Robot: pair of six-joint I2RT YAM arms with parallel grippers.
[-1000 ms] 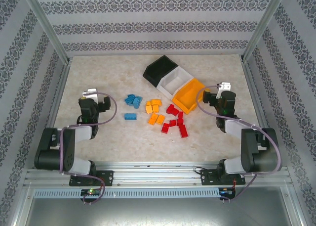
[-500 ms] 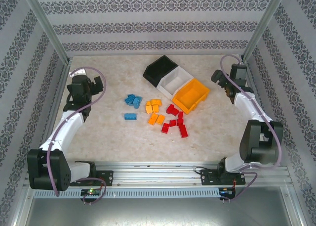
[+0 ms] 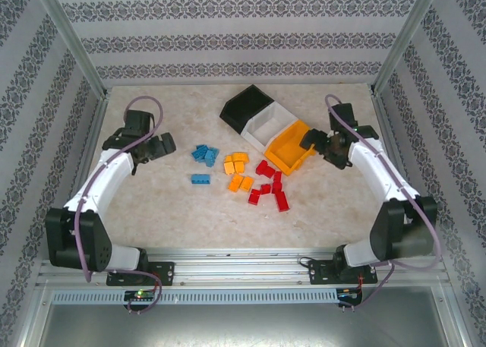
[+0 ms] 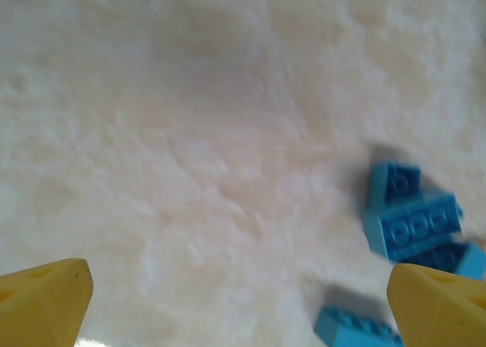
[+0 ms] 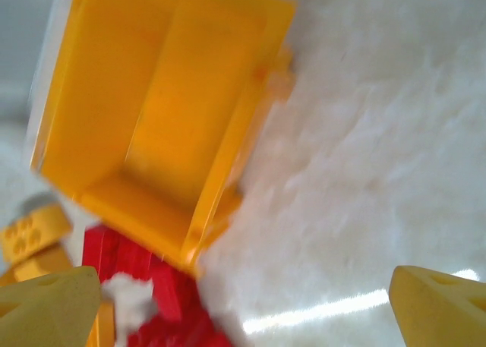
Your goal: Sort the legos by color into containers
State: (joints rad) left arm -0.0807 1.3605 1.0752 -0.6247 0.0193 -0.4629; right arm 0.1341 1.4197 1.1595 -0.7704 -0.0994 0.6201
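Marbled tabletop (image 3: 167,210): I've just swung left gripper (image 3: 165,143) and right gripper (image 3: 310,140) inward toward centre-frame small plastic bricks (image 3: 238,165), both gaping, empty, ready to sort.

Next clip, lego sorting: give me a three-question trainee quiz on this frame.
1. True or false: the orange bin already holds bricks.
2. Which bricks lie nearest the left gripper? A red, B blue, C orange.
3. Fill in: the right gripper has its jaws ____.
Key: 1 false; 2 B, the blue bricks; 3 open.
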